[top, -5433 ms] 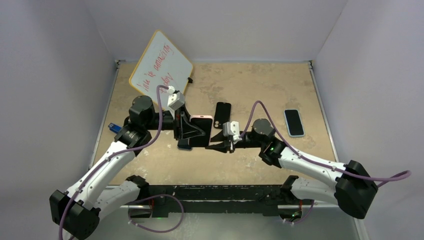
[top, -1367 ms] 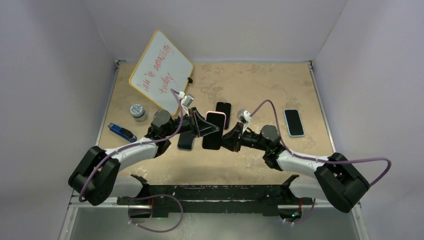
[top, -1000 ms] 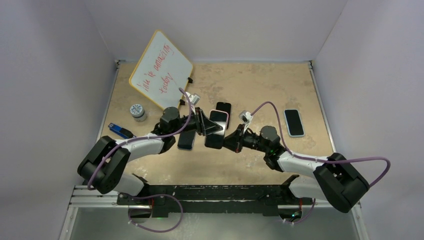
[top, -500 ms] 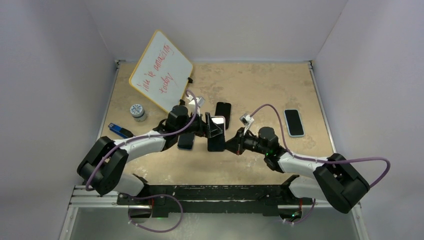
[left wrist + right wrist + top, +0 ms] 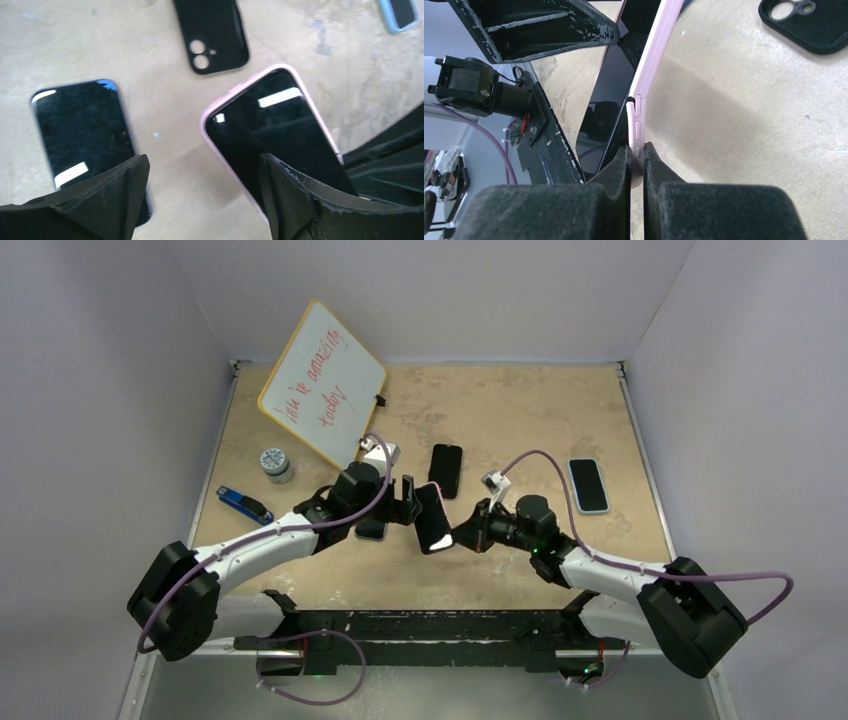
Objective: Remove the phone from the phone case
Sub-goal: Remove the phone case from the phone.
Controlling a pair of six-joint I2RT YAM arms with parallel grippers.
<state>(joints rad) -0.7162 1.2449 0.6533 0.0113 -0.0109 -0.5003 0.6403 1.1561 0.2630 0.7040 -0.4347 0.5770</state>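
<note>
Tan worktop (image 5: pixel 520 420), centre: phone (image 5: pixel 272 125), stiff, glossy, likely slippery; pink case (image 5: pixel 658 50), pliable rim. Right fingers (image 5: pixel 616 172) pinch case edge; left fingers (image 5: pixel 117 182) wide. Best peeled at a corner.

Pink phone case (image 5: pixel 651 65), black phone (image 5: pixel 280 135)

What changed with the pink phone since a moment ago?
The left pincer opened and let go of the phone in the pink case; the right pincer keeps clamping its edge. The empty black phone case and red-lettered whiteboard stayed put.
</note>
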